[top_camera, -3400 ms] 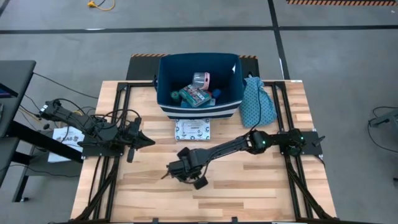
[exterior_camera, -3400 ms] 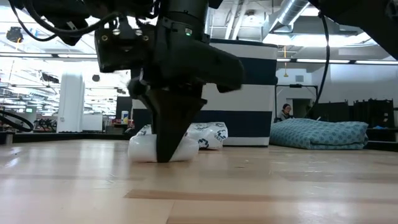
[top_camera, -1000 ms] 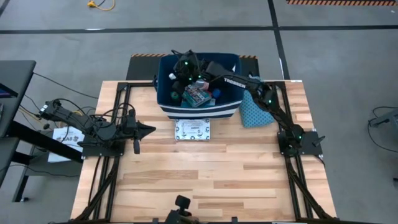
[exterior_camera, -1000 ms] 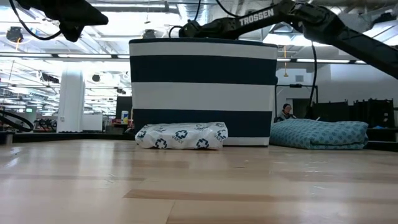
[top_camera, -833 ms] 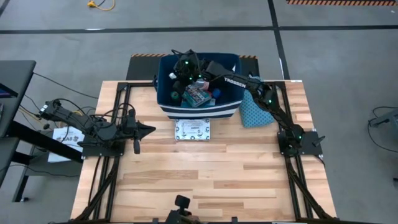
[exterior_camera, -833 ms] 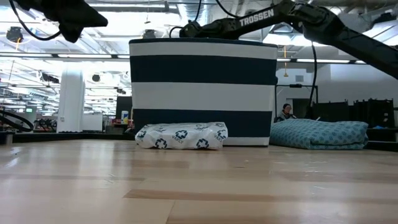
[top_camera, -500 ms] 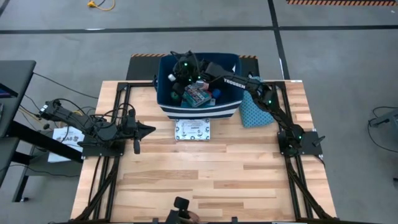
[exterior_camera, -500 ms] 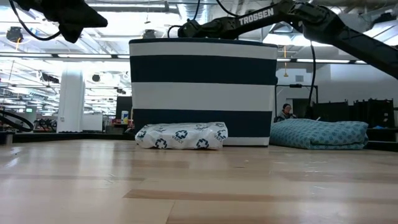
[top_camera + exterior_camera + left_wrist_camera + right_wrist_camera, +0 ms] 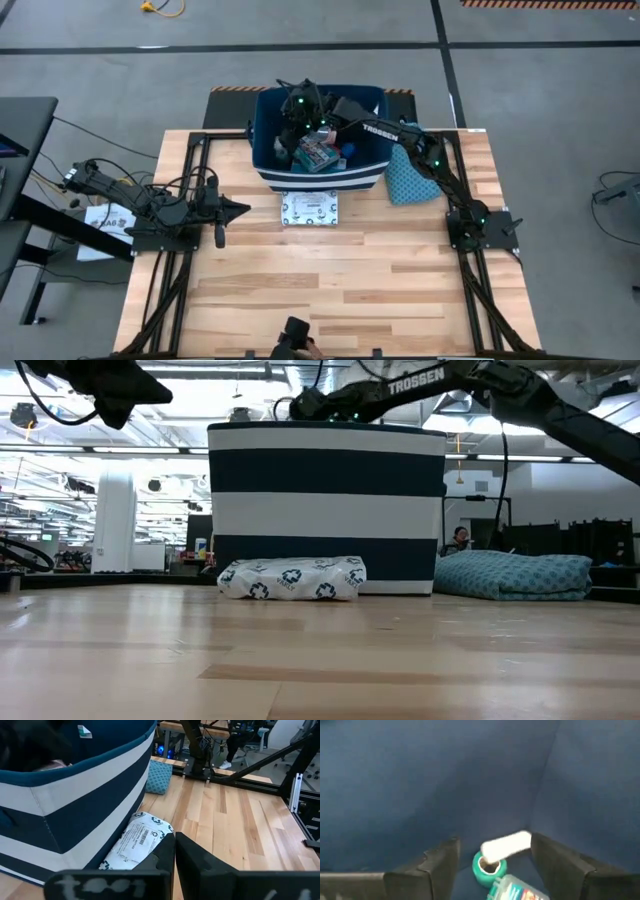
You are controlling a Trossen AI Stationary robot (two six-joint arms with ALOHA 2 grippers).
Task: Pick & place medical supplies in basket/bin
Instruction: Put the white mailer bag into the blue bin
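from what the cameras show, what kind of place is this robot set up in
Probably a large industrial lab or workshop hall. The concrete floor carries dark marking lines, exposed ducts and strip lights run overhead, and desks with office chairs stand beyond the wooden table.

We are seeing a teal patterned fabric pouch point(image 9: 411, 166) lying on the wooden table point(image 9: 330, 290), just right of the far-centre. A person point(image 9: 459, 541) is sitting in the room beyond. A yellow cable point(image 9: 160, 8) is lying on the floor.
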